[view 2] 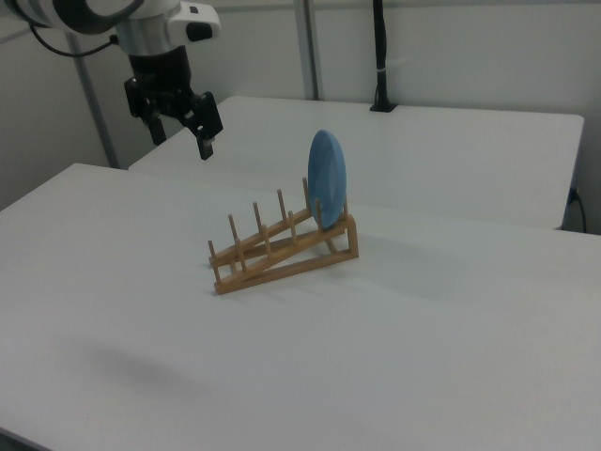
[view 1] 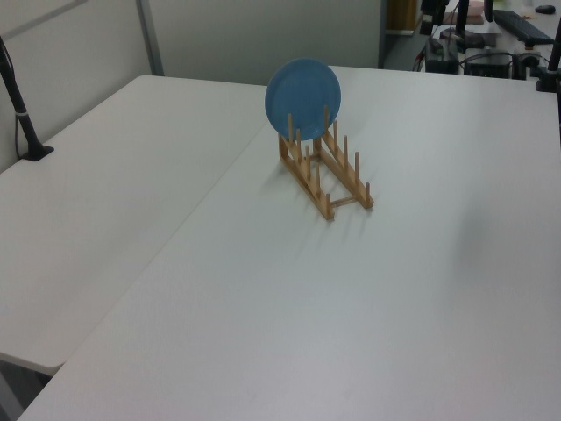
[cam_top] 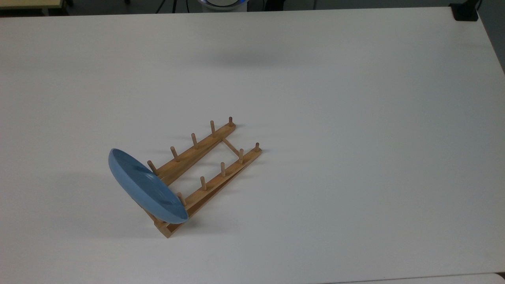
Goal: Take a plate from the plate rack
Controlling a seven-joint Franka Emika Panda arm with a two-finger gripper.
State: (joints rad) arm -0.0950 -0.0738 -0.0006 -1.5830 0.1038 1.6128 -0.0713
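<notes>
Looking at the right view, I see the rack [view 2: 282,246] on the white table [view 2: 451,329], its long axis rising from low on the right view's left to the high end at right. My plate [view 2: 327,178] stands on edge in that high end's last slot. Farther back, the gripper [view 2: 180,143] hangs well apart, fingers spread, pinching nothing.

My arm waits high, away from the plate rack [view 2: 285,241].
I see the gripper [view 2: 182,139] pointing down, fingers apart and holding nothing, well behind the rack in the right view.
</notes>
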